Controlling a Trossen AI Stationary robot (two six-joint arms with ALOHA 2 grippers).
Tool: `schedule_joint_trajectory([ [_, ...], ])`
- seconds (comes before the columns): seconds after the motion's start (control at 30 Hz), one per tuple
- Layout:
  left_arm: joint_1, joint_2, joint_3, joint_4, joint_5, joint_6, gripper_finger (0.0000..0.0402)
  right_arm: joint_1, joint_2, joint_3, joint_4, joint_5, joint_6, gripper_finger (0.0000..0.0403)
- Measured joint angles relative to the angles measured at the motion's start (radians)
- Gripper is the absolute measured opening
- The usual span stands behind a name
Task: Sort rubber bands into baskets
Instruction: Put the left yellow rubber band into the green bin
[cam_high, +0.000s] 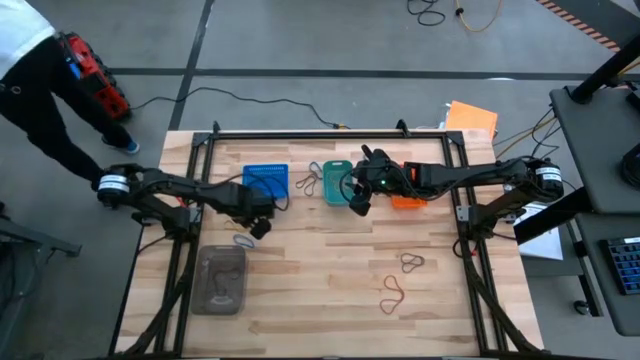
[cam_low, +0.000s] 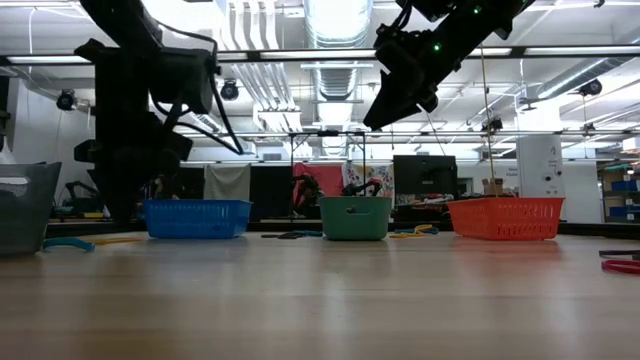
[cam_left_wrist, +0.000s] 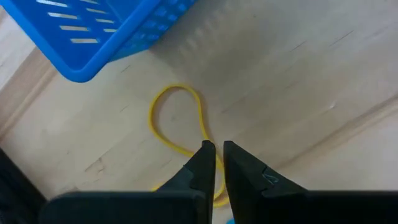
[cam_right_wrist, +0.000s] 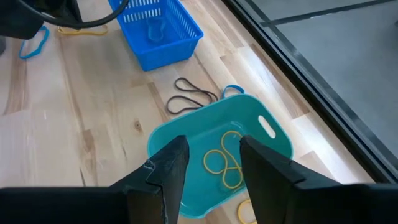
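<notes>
Right claw (cam_right_wrist: 211, 165) above teal basket (cam_right_wrist: 186, 140)

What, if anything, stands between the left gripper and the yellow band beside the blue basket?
Nothing visible. The left gripper sits right at the yellow rubber band on bare wood, fingers barely parted; the blue basket lies beyond it.

Bench (cam_high: 330, 280): pale wood planks, visible grain, smooth with soft sheen. Blue basket (cam_right_wrist: 163, 32), teal basket (cam_right_wrist: 186, 140), orange basket (cam_low: 505, 218): plastic, perforated except the solid-walled teal one, slightly glossy. Yellow rubber band (cam_left_wrist: 177, 118): thin, matt. Left claw (cam_left_wrist: 216, 163), right claw (cam_right_wrist: 211, 163): dark, matt fingers.
</notes>
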Motion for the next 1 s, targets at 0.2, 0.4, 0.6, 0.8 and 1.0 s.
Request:
schedule_joint_trajectory([
  [0.2, 0.0, 0.03, 0.0, 0.007, 0.001, 0.0, 0.0049, 0.0, 0.0, 0.0, 0.0, 0.0, 0.0, 0.0146],
  [0.4, 0.0, 0.057, -0.011, 0.018, 0.002, 0.0, 0.007, 0.0, 0.0, -0.001, 0.0, 0.0, -0.002, 0.0145],
  [0.6, 0.0, 0.059, -0.034, 0.046, 0.013, -0.002, 0.0073, 0.0, 0.0, -0.001, -0.001, 0.0, -0.002, 0.0147],
  [0.8, 0.0, 0.058, -0.035, 0.067, 0.019, 0.019, 0.0065, 0.0, 0.0, -0.001, 0.0, 0.0, 0.0, 0.0148],
  [1.0, 0.0, 0.057, -0.039, 0.084, 0.04, 0.042, 0.0026, 0.0, 0.0, -0.001, -0.001, 0.0, 0.0, 0.015],
])
